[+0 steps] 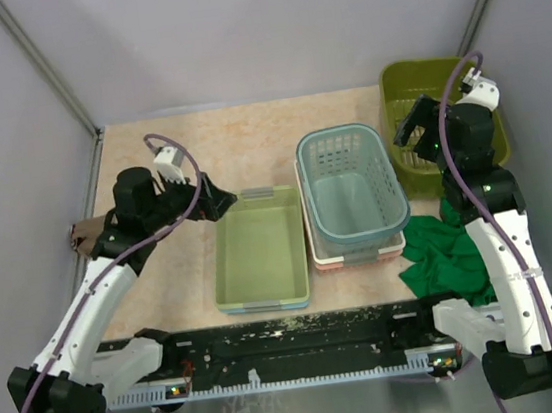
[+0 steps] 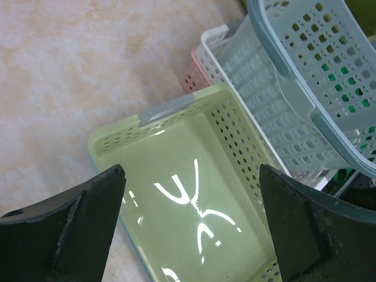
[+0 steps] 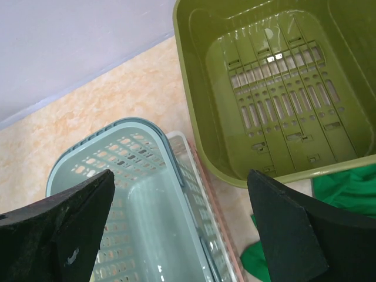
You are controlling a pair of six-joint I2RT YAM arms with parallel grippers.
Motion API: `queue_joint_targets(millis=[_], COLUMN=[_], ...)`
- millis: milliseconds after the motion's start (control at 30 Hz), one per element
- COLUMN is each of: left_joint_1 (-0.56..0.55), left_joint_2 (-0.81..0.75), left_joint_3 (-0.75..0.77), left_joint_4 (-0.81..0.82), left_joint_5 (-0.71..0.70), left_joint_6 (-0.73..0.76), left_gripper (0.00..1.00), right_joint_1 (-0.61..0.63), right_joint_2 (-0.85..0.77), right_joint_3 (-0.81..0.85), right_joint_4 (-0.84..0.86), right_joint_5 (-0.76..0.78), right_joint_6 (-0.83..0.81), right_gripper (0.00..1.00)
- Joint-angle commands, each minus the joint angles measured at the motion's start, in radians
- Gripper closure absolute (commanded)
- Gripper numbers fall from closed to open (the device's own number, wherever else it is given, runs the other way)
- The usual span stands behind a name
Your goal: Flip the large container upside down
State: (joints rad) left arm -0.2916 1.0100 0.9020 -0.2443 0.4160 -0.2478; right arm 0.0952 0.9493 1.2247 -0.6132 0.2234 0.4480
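Observation:
The large container [image 1: 406, 98] is an olive-green tub standing upright, open side up, at the table's far right corner. In the right wrist view [image 3: 282, 88] its slotted base and wide rim show. My right gripper [image 1: 409, 134] hovers open and empty over the tub's near-left edge; in its wrist view [image 3: 182, 229] the jaws stand wide apart, above the gap between tub and teal basket. My left gripper [image 1: 218, 196] is open and empty at the far-left corner of the pale-green tray; in its wrist view [image 2: 191, 235] the jaws stand wide apart over the tray.
A shallow pale-green tray [image 1: 258, 249] lies at centre, also in the left wrist view [image 2: 194, 170]. A teal lattice basket [image 1: 352, 182] sits on stacked white and pink trays [image 1: 362, 253]. A green cloth [image 1: 445, 251] lies near the right arm. Grey walls enclose the table.

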Motion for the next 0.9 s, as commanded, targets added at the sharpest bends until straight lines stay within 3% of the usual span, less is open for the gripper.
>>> queue_joint_targets(millis=[0, 333, 600, 867], left_joint_1=[-0.111, -0.255, -0.389, -0.495], left_joint_2=[0.023, 0.085, 0.094, 0.101], left_joint_3=[0.054, 0.091, 0.083, 0.042], left_joint_4=[-0.028, -0.008, -0.086, -0.172], left_joint_5=[-0.116, -0.283, -0.445, -0.518], left_joint_6=[0.039, 0.010, -0.014, -0.091], left_gripper=[0.00, 0.00, 0.00, 0.00], right_joint_1=[-0.002, -0.002, -0.002, -0.002], right_joint_2=[-0.009, -0.020, -0.035, -0.020], right_joint_3=[0.017, -0.015, -0.049, -0.028], right_joint_4=[0.046, 0.048, 0.082, 0.126], right_joint_5=[0.035, 0.019, -0.008, -0.029], right_joint_6=[0.017, 0.021, 0.017, 0.010], right_gripper=[0.05, 0.04, 0.04, 0.04])
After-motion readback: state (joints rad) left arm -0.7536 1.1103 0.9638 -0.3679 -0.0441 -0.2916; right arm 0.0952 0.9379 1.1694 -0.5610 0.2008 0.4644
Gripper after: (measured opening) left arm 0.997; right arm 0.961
